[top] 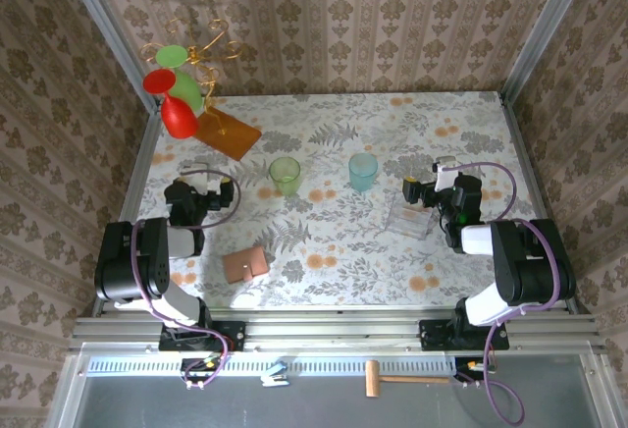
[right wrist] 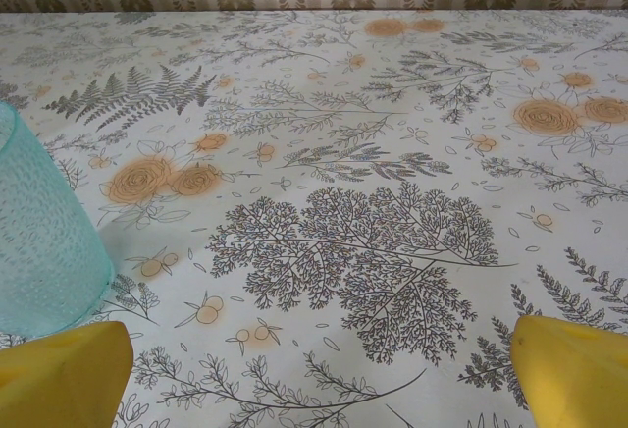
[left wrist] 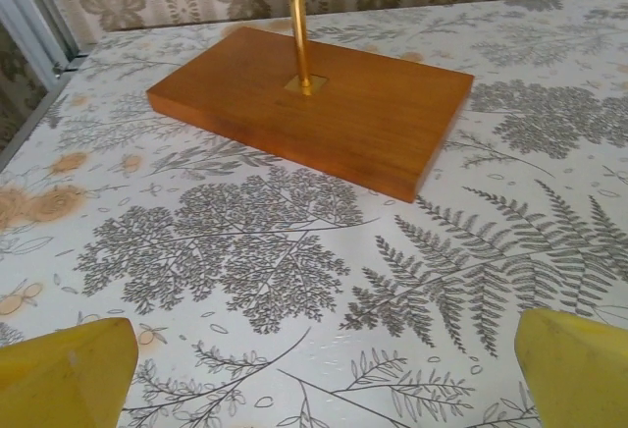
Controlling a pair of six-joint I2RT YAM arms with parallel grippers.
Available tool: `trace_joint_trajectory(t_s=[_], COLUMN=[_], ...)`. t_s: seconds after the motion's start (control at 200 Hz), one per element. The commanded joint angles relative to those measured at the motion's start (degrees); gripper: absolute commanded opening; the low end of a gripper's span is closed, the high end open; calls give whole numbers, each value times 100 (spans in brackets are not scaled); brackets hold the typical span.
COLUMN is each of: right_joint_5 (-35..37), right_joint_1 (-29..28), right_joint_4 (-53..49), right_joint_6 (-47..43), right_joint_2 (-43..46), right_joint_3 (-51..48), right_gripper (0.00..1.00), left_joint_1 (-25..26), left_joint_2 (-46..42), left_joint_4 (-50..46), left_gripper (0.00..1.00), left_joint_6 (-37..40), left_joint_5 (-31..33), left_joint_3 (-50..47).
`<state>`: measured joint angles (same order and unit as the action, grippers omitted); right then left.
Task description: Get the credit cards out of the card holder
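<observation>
The card holder [top: 245,265], tan-brown and apparently folded shut, lies flat on the bench [top: 334,251], right of and nearer the front edge than the left gripper [left wrist: 314,369], which is wide open and empty. Beyond it stand an empty green cup [top: 285,175] and an empty blue cup [right wrist: 39,232], just left of the right gripper [right wrist: 314,369], also wide open and holding nothing.

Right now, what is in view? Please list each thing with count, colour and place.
card holder: one, tan-brown, near edge, left of centre.
green cup: one, green, mid-table.
blue cup: one, pale blue, right of the green cup.
wooden board: one, orange-brown, far left, under a gold stand.
goblets: two, red and green, on the stand.
mallet: one, wooden, on the grey ledge in front.
left gripper: one, yellow-tipped, open, facing the wooden board.
right gripper: one, yellow-tipped, open, beside the blue cup.
</observation>
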<state>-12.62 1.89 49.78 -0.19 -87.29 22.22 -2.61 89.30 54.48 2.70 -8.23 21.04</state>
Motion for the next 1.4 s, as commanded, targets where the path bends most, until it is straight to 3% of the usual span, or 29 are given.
trace_joint_trajectory(t_s=[0.0,0.18,0.43,0.655,0.81,1.01,1.18,1.395], right_joint_5=[67,65,227,550,882,1121,1111,1017], right_joint_1=[4,-3,-55,-125,-189,-198,-198,-198], right_joint_4=[146,152,-1136,-2354,-3626,-5420,-6512,-7730], right_joint_6=[1,-14,-55,37,640,1660,1975,2522], right_joint_2=[-39,1,637,1321,1755,2283,2747,2695], right_joint_3=[-7,-26,366,676,1023,1453,1617,1935], right_gripper=[100,100,100,100,99,96,92,80], left_joint_1=[-46,22,157,460,663,841,913,915], left_joint_2=[-13,-28,-461,-1458,-2023,-2645,-3121,-3041], left_joint_4=[180,126,54,-1403,-2815,-5051,-6751,-8160], left_gripper=[100,100,100,100,100,100,100,100], left_joint_6=[-172,-161,-272,-200,-585,-1407,-1973,-1770], left_joint_5=[233,404,1271,2028,2330,1801,924,292], left_joint_3=[-57,-36,-214,143,625,1552,2280,3030])
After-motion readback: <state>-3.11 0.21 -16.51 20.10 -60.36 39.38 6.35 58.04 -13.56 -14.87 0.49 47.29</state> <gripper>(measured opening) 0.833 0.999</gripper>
